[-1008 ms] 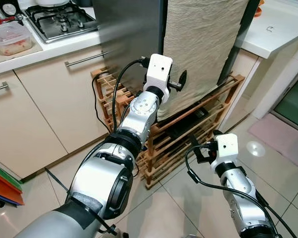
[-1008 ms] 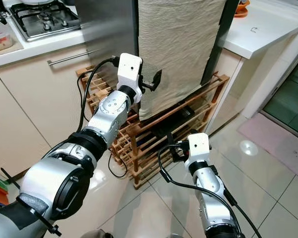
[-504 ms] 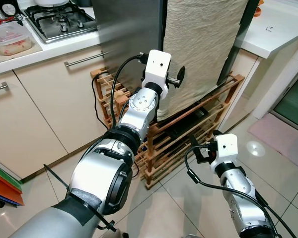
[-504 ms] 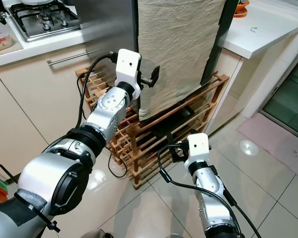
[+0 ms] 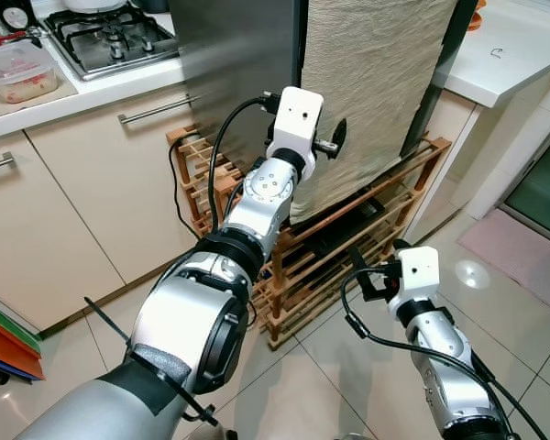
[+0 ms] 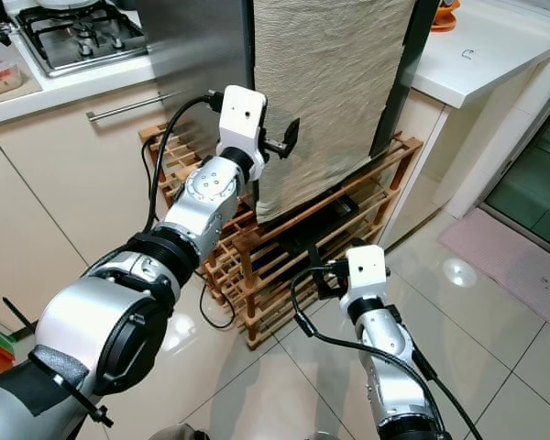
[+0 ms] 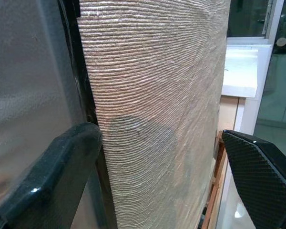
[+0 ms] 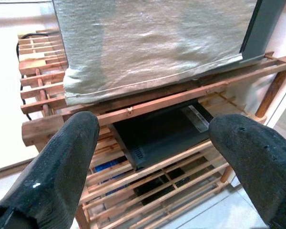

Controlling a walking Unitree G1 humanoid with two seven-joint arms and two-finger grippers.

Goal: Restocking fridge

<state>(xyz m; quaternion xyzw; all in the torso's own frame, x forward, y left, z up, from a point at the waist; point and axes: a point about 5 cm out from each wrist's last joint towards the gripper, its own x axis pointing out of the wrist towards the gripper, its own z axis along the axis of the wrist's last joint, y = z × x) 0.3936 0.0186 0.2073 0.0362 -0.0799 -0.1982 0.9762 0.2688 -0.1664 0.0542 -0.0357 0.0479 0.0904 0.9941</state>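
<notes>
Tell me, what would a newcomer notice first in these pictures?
First the left gripper, raised with open fingers at the edge of the beige cloth that hangs over the fridge front. Below stands a wooden rack holding a black box, with the open right gripper low before it.

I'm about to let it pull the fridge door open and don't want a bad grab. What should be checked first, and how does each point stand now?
1. Left gripper raised to the beige ribbed cloth hanging on the grey steel fridge: ok.
2. Its jaws open: ok.
3. Jaws straddling the door's edge gap: ok, in the left wrist view.
4. Door handle located: cannot tell; the cloth covers the front.
5. Right gripper open, low before the wooden slatted rack, away from the door: ok.
6. Rack clear of the door's swing: cannot tell.
</notes>
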